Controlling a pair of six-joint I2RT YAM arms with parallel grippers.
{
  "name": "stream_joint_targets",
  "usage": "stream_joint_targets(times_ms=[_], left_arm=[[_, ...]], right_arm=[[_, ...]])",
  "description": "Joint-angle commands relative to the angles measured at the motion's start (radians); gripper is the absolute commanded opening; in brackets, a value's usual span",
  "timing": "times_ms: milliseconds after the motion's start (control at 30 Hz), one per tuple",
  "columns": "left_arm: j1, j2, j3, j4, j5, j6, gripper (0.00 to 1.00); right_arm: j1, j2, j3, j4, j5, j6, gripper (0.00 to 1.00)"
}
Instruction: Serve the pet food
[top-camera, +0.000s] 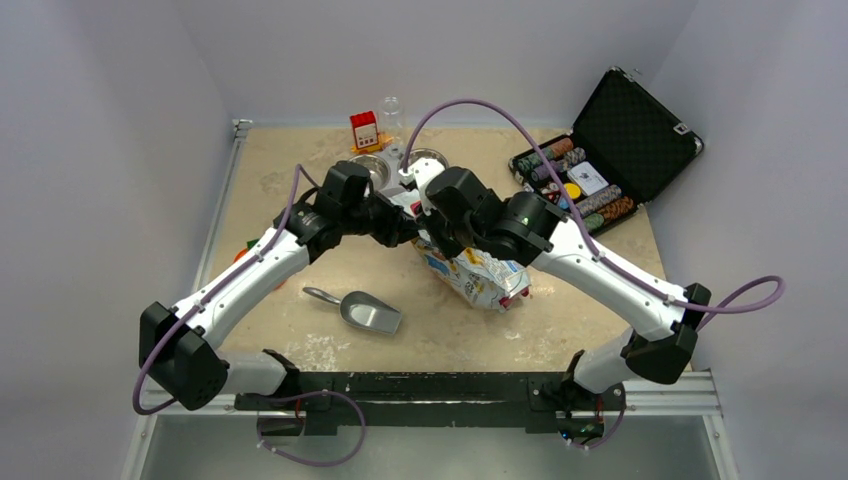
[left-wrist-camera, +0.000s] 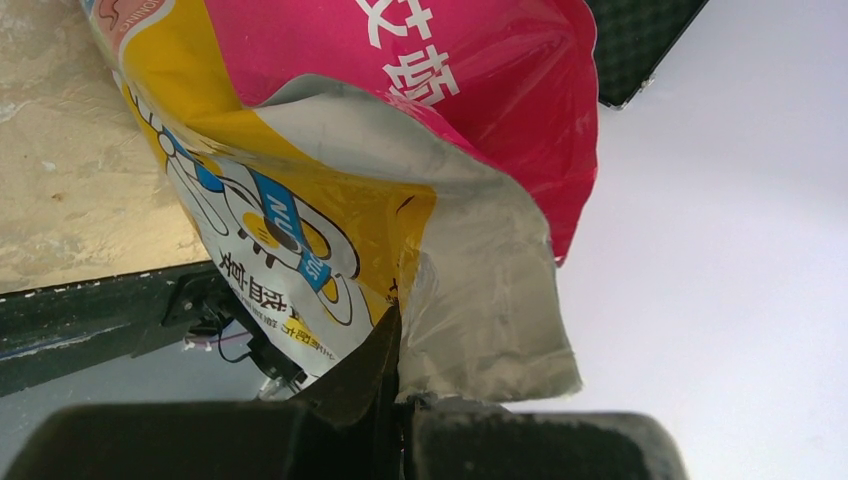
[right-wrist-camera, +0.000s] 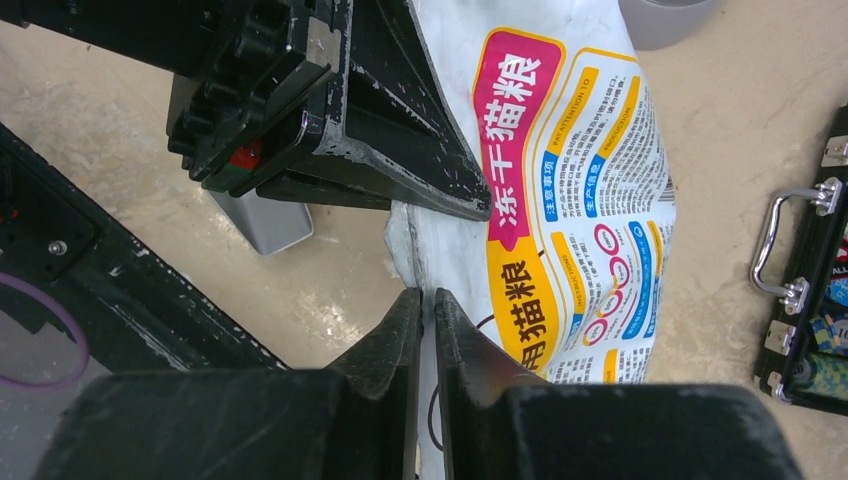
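Observation:
The printed pet food bag (top-camera: 482, 277) is held up at a slant between both arms. No pet food shows; it is hidden inside the bag. My left gripper (left-wrist-camera: 402, 350) is shut on the bag's torn silver top edge (left-wrist-camera: 480, 300), at the bag's far end (top-camera: 410, 228). My right gripper (right-wrist-camera: 427, 298) is shut on the white edge of the same bag (right-wrist-camera: 560, 200), just beside the left fingers (right-wrist-camera: 400, 130). The metal scoop (top-camera: 370, 313) lies alone on the table, nearer the arm bases and left of the bag.
Two metal bowls (top-camera: 370, 167) (top-camera: 428, 160) stand behind the grippers, with a small red box (top-camera: 364, 130) and a clear bottle (top-camera: 391, 115) further back. An open black case of poker chips (top-camera: 600, 170) sits at the back right; its handle (right-wrist-camera: 790, 240) is close to the bag.

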Motion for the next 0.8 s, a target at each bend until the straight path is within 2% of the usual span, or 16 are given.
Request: stream_joint_targets(times_ms=[0,67,133,167,300,333,433,567,667,733,767], left_arm=[[-0.008,-0.021,0.038,0.021,0.109,-0.014,0.00],[-0.007,-0.027,0.033,0.017,0.104,-0.008,0.00],[-0.006,-0.034,0.026,0.015,0.097,-0.003,0.00],[-0.007,-0.036,0.022,0.015,0.097,-0.002,0.00],[-0.006,-0.054,-0.012,0.060,0.098,0.031,0.01],[-0.006,-0.059,-0.023,0.069,0.100,0.043,0.09],[-0.005,-0.093,-0.062,0.066,0.087,0.073,0.43],[-0.005,-0.196,-0.131,0.073,0.006,0.100,0.78],[-0.006,-0.276,-0.179,0.072,-0.060,0.123,0.82],[-0.006,-0.310,-0.206,0.069,-0.067,0.135,0.79],[-0.005,-0.319,-0.221,0.069,-0.067,0.130,0.74]], right_arm=[[-0.007,0.019,-0.013,-0.002,0.145,-0.001,0.11],[-0.007,0.025,-0.014,-0.014,0.180,0.005,0.08],[-0.007,0.015,-0.025,-0.003,0.202,0.000,0.00],[-0.007,0.008,-0.034,0.005,0.194,-0.005,0.00],[-0.009,-0.020,-0.063,0.056,0.004,-0.010,0.00],[-0.009,-0.026,-0.068,0.071,-0.038,0.002,0.00],[-0.011,-0.035,-0.077,0.096,-0.092,0.040,0.00],[-0.037,-0.048,-0.087,0.107,-0.106,0.056,0.00],[-0.066,-0.057,-0.091,0.106,-0.126,0.067,0.00],[-0.081,-0.067,-0.095,0.107,-0.140,0.076,0.00],[-0.086,-0.073,-0.099,0.110,-0.148,0.079,0.00]])
